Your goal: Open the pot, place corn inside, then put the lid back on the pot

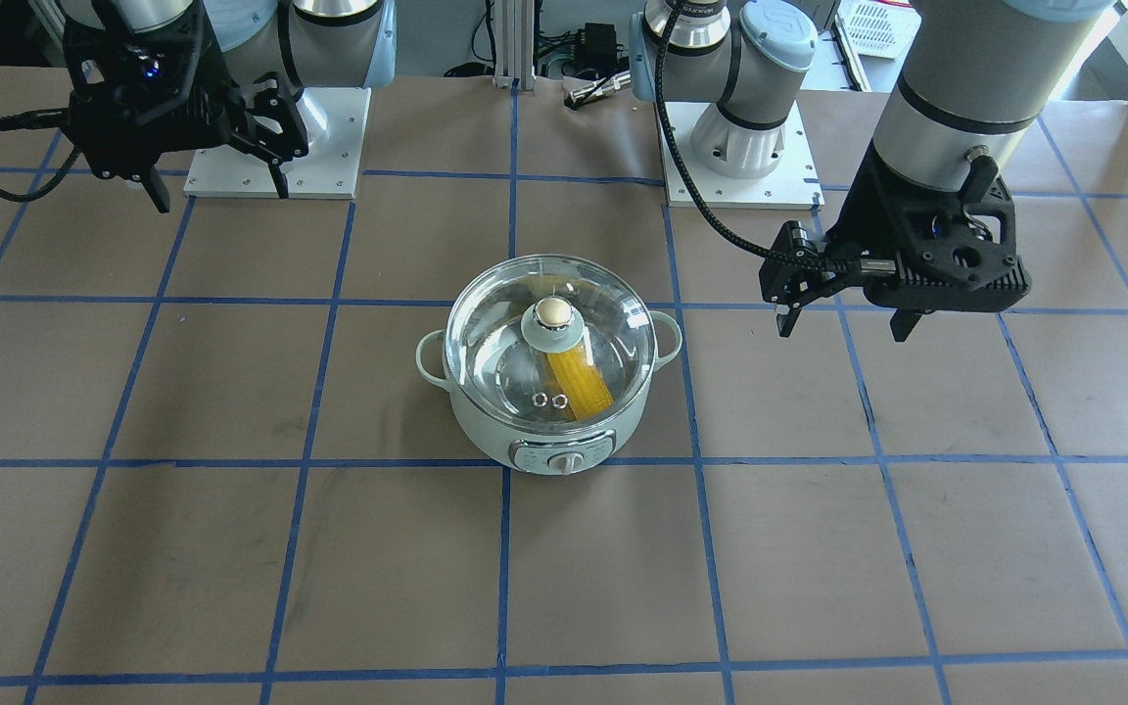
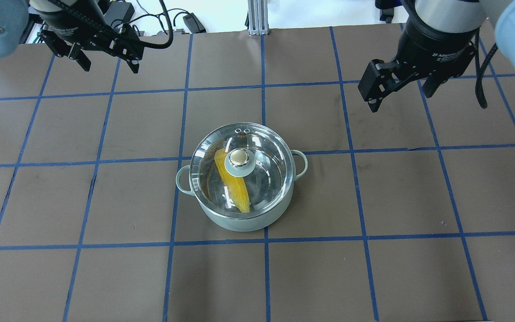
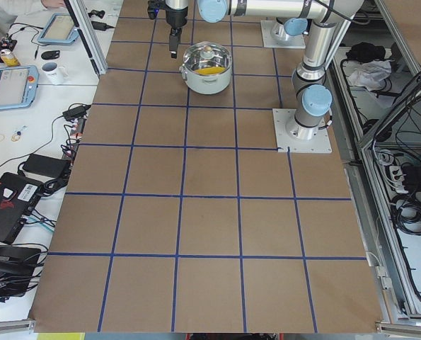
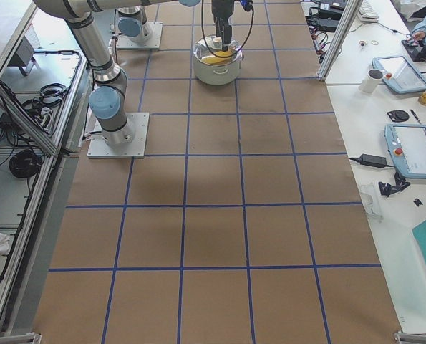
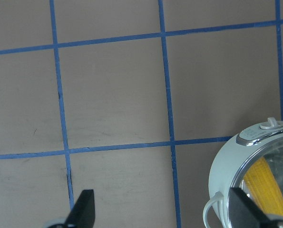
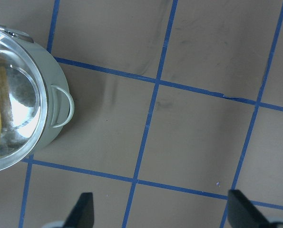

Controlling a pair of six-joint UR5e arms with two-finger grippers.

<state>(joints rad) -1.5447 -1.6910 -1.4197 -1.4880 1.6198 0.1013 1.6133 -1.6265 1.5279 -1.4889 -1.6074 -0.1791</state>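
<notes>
The mint-green pot (image 1: pixel 478 437) stands at the table's middle with its dial toward the operators' side. The glass lid (image 1: pixel 495 343) sits closed on it, cream knob up. The yellow corn (image 1: pixel 584 388) lies inside, seen through the glass, and also shows in the overhead view (image 2: pixel 233 183). My left gripper (image 1: pixel 843 328) hangs open and empty above the table, off to one side of the pot (image 5: pixel 227 166). My right gripper (image 1: pixel 221 196) is open and empty, raised on the other side, with the pot (image 6: pixel 53 111) at its view's left edge.
The two arm base plates (image 1: pixel 275 147) (image 1: pixel 740 157) are at the robot's edge of the table. Brown paper with a blue tape grid covers the table (image 2: pixel 105 277). Operator desks with tablets (image 4: pixel 413 150) stand beyond the far edge.
</notes>
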